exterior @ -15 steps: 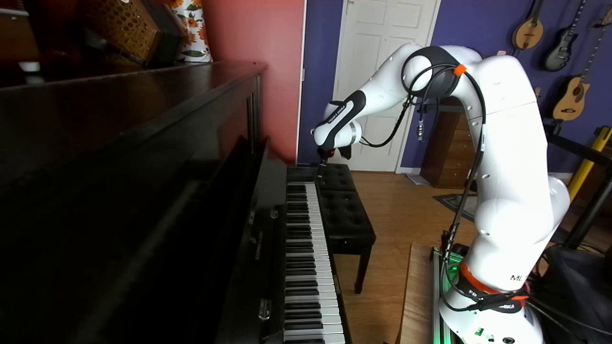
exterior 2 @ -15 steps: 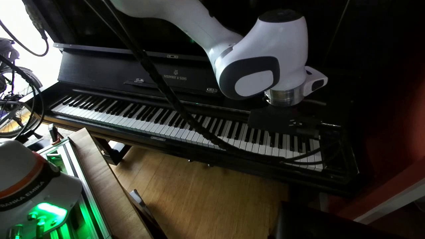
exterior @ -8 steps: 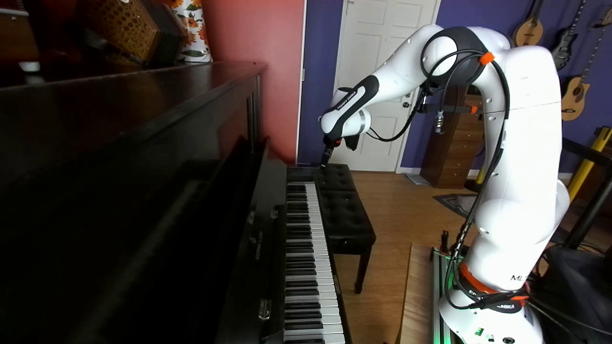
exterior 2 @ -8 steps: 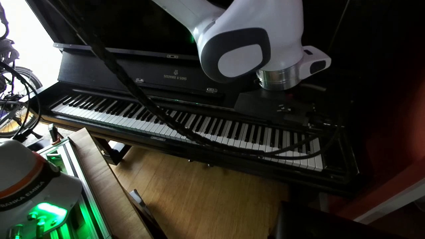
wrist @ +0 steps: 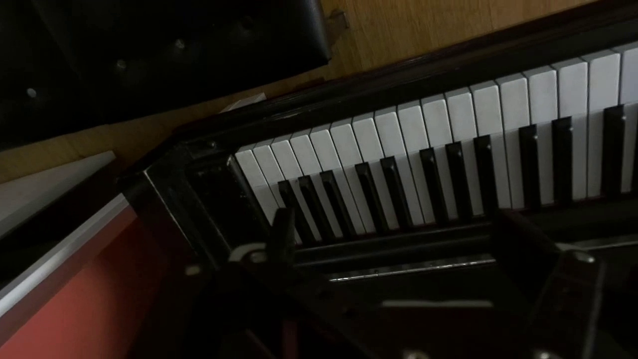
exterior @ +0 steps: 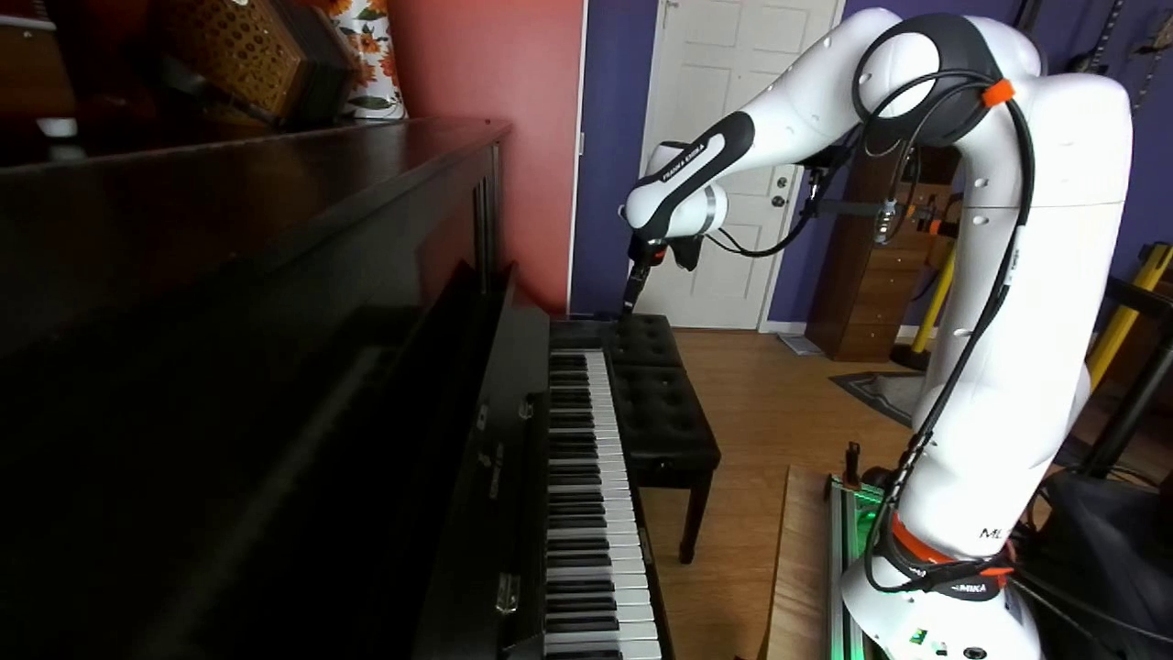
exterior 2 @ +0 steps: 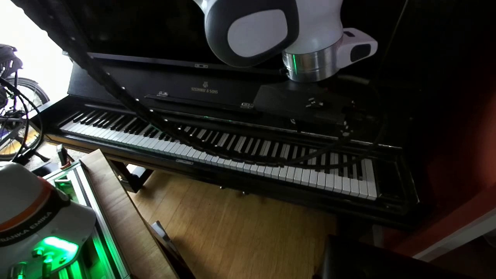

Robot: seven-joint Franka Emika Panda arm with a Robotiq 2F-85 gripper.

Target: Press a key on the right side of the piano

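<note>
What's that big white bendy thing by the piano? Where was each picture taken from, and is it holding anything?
That's a robot arm, a machine with joints that bend a bit like your elbow. Its job is to press one of the keys of this dark piano. Two pictures were taken from outside the robot, and the wrist view from the arm's own wrist. On top of the piano sit a wooden thing with a pattern of holes and something with a flower pattern; a black padded bench stands beside it. The jaws, the part for grabbing, are spread apart in the wrist view, and I see nothing held in them.
</note>
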